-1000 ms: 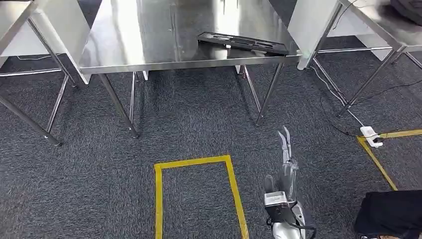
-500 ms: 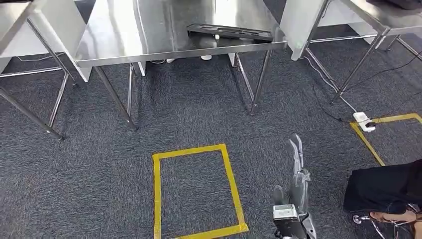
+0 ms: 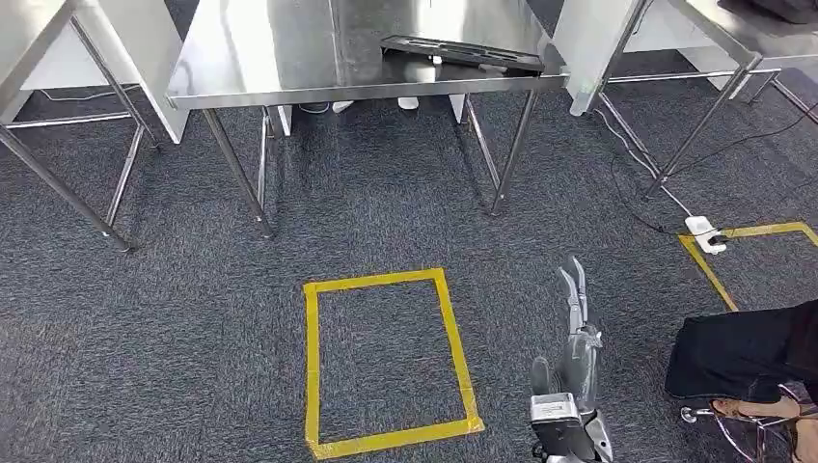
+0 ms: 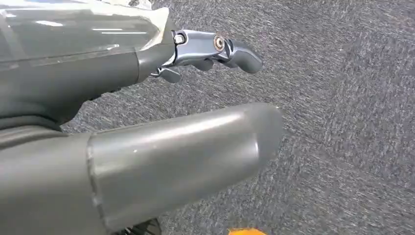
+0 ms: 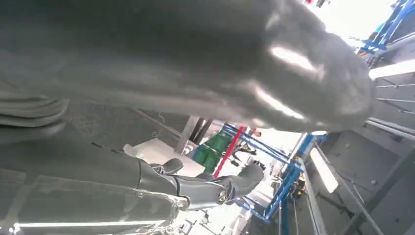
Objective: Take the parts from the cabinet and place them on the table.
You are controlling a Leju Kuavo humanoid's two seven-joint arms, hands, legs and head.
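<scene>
A long black moulded part (image 3: 461, 53) lies on the steel table (image 3: 289, 58) ahead, near its front right corner. My right hand (image 3: 574, 376) hangs low at the lower right of the head view, above the carpet, with fingers stretched forward and nothing in them. In the right wrist view the same hand (image 5: 205, 191) is empty, its thumb (image 5: 195, 63) apart from the fingers. My left hand (image 4: 186, 142) hangs over the grey carpet, and its fingers (image 4: 220, 49) are apart from the thumb and hold nothing.
A yellow tape rectangle (image 3: 313, 367) marks the carpet in front of me. More steel tables stand at the left (image 3: 29, 29) and right (image 3: 733, 39). A white power strip (image 3: 706, 234) and cable lie at the right. A person in dark clothes (image 3: 743, 352) sits at the lower right.
The whole picture has shifted, so the camera moved: the table sits higher in the frame and the full yellow rectangle shows. The seated person has come further into view. Both hands stay empty.
</scene>
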